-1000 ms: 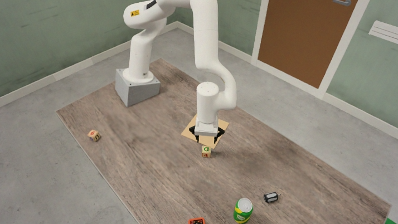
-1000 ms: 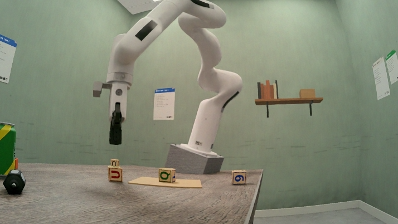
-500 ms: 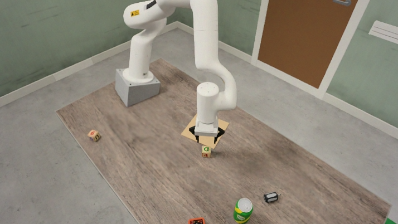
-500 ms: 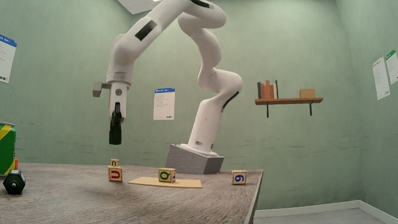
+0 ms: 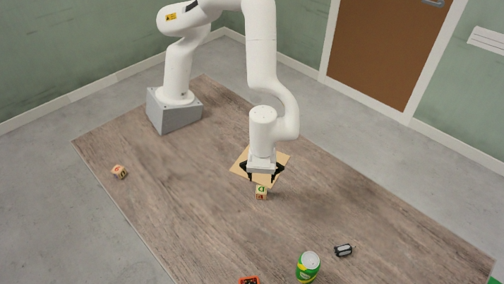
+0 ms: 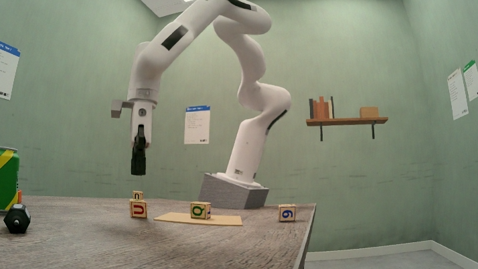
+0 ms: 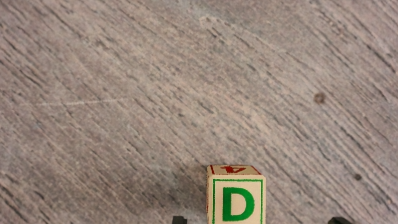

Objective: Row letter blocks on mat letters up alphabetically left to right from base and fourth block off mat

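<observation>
My gripper (image 5: 261, 179) (image 6: 138, 171) is open and empty, hanging well above the table. Right below it stands the block with a green D on top (image 5: 261, 192), off the tan mat just past its near edge. In the wrist view the D block (image 7: 235, 197) sits at the bottom, between my fingertips. In the exterior view a second block (image 6: 200, 210) stands on the mat (image 6: 199, 219); the arm hides it in the top view. A third block (image 6: 137, 195) lies beyond the D block (image 6: 138, 208). A fourth block (image 5: 119, 172), with a red 6 on top, lies far left.
The fourth block is near the table's edge (image 6: 287, 213). A green and yellow can (image 5: 307, 265), a small black object (image 5: 343, 250) and an orange object (image 5: 249, 280) are at the table's near end. The robot base (image 5: 174, 109) stands behind the mat.
</observation>
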`<state>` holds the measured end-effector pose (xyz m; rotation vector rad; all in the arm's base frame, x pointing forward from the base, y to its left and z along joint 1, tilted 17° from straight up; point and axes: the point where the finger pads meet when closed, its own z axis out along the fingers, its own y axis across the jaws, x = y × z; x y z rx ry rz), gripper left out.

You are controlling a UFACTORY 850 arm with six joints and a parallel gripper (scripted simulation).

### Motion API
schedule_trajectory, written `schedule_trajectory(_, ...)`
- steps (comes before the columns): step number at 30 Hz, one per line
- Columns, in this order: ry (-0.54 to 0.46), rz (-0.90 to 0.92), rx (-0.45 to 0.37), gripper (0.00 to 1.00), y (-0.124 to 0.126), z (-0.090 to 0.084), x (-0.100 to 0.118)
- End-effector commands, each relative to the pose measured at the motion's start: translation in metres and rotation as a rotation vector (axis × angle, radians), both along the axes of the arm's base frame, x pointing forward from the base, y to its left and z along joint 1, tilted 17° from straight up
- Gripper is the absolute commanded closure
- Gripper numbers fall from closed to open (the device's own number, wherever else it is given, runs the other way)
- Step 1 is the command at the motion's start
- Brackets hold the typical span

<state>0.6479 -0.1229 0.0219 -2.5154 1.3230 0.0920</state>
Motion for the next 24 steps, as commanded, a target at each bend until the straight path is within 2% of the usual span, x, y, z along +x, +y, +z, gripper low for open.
schedule_trajectory(1,-0.003,0.0,-0.001,0.16,0.0,0.0,0.001)
schedule_trajectory(24,-0.003,0.0,-0.001,0.16,0.008,-0.029,0.005)
